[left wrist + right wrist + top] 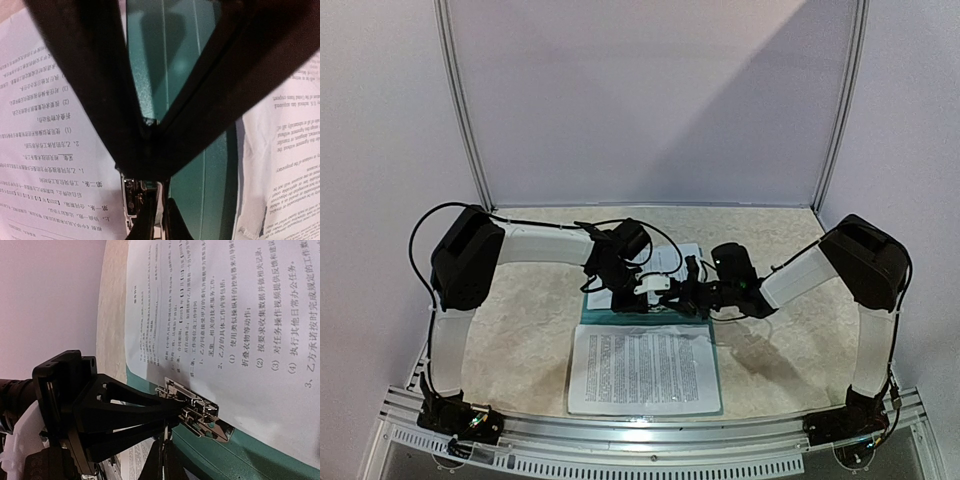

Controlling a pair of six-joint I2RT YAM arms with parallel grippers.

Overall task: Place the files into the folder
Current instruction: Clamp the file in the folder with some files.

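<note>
table (510,340): speckled beige.
folder (592,312): teal, open, mid-table between the arms.
files (645,370): one sheet on the near half, another on the far half.
left gripper (175,416): fingers together — tips at the clip (197,412).
right gripper (164,455): fingers together — just beside it.
clip: silver, at the far sheet's edge.

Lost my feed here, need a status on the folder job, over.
Left tool shut, tips at the clip. Right tool shut, close beside. Files lie on open folder, either side of clip. Both tools crowd the clip.
</note>
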